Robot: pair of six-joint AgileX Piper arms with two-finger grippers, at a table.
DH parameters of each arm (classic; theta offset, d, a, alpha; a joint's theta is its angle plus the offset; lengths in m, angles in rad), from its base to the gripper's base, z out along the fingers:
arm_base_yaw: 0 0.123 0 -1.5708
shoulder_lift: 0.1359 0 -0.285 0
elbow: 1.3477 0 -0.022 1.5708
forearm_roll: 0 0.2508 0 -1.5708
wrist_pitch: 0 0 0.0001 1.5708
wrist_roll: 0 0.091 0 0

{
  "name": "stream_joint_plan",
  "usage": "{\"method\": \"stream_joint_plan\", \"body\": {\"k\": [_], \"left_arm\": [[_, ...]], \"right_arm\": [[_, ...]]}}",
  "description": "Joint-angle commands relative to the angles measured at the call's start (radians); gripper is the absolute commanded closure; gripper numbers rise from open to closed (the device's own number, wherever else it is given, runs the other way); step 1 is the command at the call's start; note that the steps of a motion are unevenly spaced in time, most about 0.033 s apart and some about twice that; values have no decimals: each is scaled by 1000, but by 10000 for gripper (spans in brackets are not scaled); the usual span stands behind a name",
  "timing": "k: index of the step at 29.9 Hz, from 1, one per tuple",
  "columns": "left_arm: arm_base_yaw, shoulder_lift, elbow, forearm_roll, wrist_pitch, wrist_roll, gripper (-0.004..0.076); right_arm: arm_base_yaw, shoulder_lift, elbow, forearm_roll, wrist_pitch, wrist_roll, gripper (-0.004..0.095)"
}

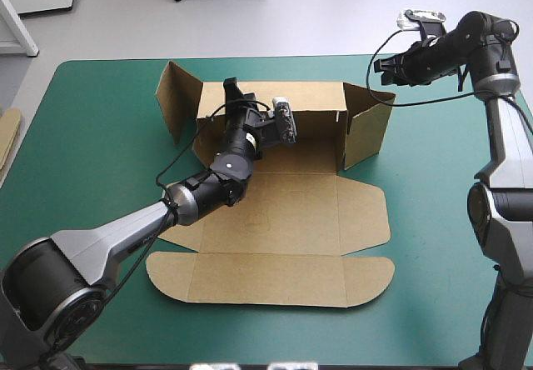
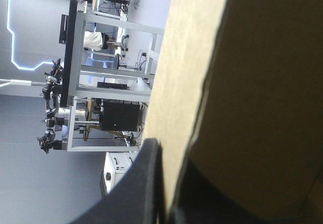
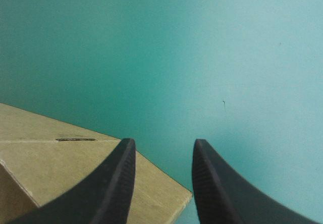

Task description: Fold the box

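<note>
The brown box (image 1: 283, 212) lies in the middle of the teal-green cover, its back wall (image 1: 308, 103) raised and a side flap standing at each end. The lid panel (image 1: 266, 278) lies flat toward the near edge. My left gripper (image 1: 231, 87) sits on the back wall's top edge near its left end. In the left wrist view the board (image 2: 242, 82) fills the gap between the fingers, one black finger (image 2: 146, 183) on its near face. My right gripper (image 1: 381, 67) hovers open beyond the right flap (image 1: 366, 128); under it show a corner of board (image 3: 50, 158) and bare cover (image 3: 202, 57).
An edge of more brown board (image 1: 7, 137) shows at the table's left edge. Teal-green cover (image 1: 100, 153) lies bare to the left of the box and along the right side (image 1: 433, 187).
</note>
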Motion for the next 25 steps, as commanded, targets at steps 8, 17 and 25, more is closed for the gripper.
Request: {"method": "stream_joint_plan", "body": {"k": [8,17,25], "left_arm": [[2,-20,-21,-12,-3,-42,732],[2,-20,-21,-12,-5,-42,732],[2,-20,-21,-12,-6,-42,732]], "right_arm": [[1,-71,82,45,1,-50,562],[1,-197,276,78,-3,-131,562],[1,-291,479,216,-171,-254,562]]}}
